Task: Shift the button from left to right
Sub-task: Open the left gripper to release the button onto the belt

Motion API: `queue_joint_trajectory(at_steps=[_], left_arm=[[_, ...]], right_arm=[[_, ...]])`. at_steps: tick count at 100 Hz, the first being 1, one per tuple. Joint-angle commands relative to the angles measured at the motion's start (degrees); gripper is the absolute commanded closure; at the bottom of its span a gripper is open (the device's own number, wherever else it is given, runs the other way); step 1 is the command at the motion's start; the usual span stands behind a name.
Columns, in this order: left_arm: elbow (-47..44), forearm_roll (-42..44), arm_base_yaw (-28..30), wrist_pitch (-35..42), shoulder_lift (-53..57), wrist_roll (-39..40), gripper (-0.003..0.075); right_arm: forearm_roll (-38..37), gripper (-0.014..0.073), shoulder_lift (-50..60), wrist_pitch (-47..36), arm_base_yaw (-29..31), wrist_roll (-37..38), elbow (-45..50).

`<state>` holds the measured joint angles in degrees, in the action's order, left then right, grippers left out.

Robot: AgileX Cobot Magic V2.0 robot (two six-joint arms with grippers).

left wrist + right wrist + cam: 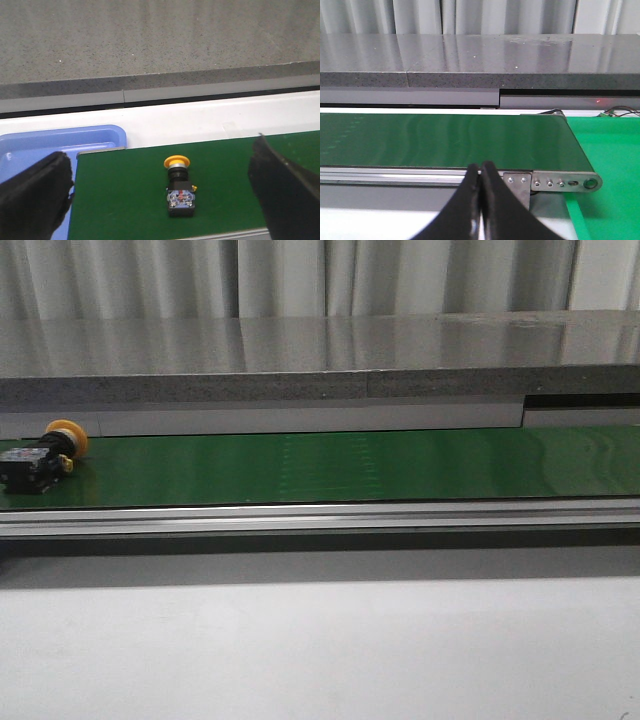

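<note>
The button [45, 455] lies on its side at the far left end of the green belt [350, 465], its yellow-orange head toward the far side. In the left wrist view the button [179, 187] lies between my left gripper's fingers [32, 200], which stand wide apart and above it. My left gripper [160, 200] is open and holds nothing. My right gripper [481, 172] is shut and empty, in front of the belt [445, 140] near its right end. Neither gripper shows in the front view.
A blue tray [60, 142] sits just off the belt's left end. A grey stone ledge [320, 360] runs behind the belt. An aluminium rail [320, 518] edges the belt's front. A green mat [610, 165] lies beyond the belt's right end.
</note>
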<state>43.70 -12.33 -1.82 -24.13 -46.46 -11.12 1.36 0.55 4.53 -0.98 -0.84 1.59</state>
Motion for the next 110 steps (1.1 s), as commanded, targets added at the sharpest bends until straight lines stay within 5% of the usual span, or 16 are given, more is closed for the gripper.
queue_joint_trajectory(at_steps=[1, 36, 80, 92, 110], left_arm=[[-3.3, -1.1, -0.4, 7.6, 4.7, -0.1, 0.0031], [-19.9, -1.1, -0.4, 13.3, 22.0, -0.1, 0.0030], [-23.5, -1.2, -0.4, 13.4, 25.3, -0.1, 0.0041], [-23.5, -1.2, -0.4, 13.4, 25.3, -0.1, 0.0141], [-23.5, -1.2, -0.4, 13.4, 25.3, -0.1, 0.0448]], right_arm=[[-0.5, 0.0660, 1.2, -4.9, -0.2, -0.1, -1.0], [-0.5, 0.0660, 1.2, -4.9, -0.2, -0.1, -1.0], [-0.5, 0.0660, 1.2, -4.9, -0.2, -0.1, -1.0], [-0.5, 0.0660, 1.2, -4.9, -0.2, -0.1, -1.0], [-0.5, 0.0660, 1.2, -4.9, -0.2, -0.1, -1.0]])
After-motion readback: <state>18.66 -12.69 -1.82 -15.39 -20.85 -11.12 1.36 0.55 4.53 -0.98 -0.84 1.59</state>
